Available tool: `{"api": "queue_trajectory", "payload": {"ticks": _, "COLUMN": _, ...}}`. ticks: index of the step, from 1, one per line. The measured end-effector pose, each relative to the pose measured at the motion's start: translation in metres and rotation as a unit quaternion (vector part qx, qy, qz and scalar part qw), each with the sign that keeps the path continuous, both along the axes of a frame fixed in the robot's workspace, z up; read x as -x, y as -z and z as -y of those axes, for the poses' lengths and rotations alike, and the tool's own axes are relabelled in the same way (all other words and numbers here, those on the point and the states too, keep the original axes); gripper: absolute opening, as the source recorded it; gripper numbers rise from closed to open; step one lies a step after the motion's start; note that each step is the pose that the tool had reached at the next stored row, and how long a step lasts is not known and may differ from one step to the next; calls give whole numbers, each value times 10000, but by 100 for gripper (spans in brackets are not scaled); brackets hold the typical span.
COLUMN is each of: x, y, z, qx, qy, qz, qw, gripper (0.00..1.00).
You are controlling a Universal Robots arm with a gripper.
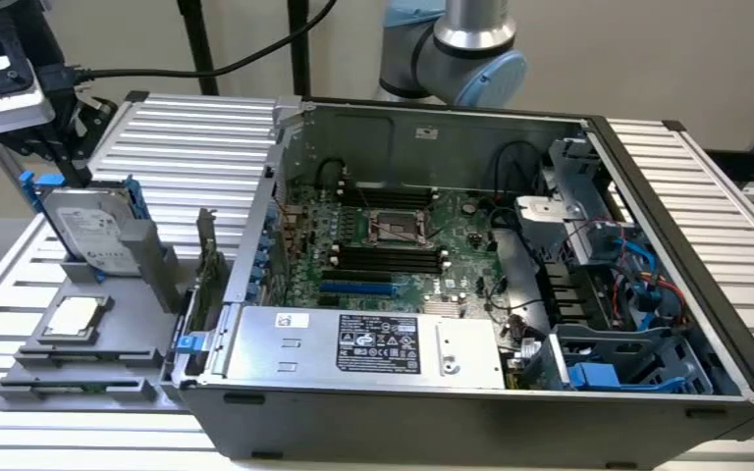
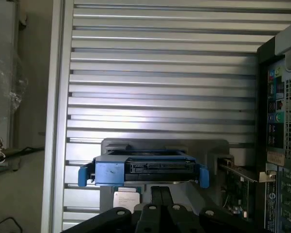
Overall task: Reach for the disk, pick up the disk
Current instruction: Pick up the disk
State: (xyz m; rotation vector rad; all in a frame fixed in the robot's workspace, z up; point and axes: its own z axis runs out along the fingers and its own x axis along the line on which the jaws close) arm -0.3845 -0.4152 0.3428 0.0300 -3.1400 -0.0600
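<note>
At the exterior view's left, the gripper (image 1: 74, 173) hangs over the slatted tabletop (image 1: 193, 128) with its fingers (image 2: 155, 192) pressed together and holding nothing. Just beneath it the disk (image 1: 89, 226) stands tilted in a grey stand, its blue carrier frame uppermost. A square chip (image 1: 74, 317) lies on a tray nearer the viewer, and the open computer case (image 1: 482, 422) sits to the right. Likely hazard: closed fingers cannot straddle the frame, so a descent could strike its top edge and topple the disk towards the chip.
</note>
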Motion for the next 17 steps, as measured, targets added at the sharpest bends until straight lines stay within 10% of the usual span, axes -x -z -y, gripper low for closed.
{"api": "queue_trajectory", "payload": {"ticks": 10, "x": 231, "y": -15, "z": -236, "qx": 1, "qy": 0, "qz": 1, "qw": 10000, "gripper": 11}}
{"api": "queue_trajectory", "payload": {"ticks": 17, "x": 478, "y": -45, "z": -278, "qx": 0, "qy": -7, "qz": 2, "qw": 10000, "gripper": 11}}
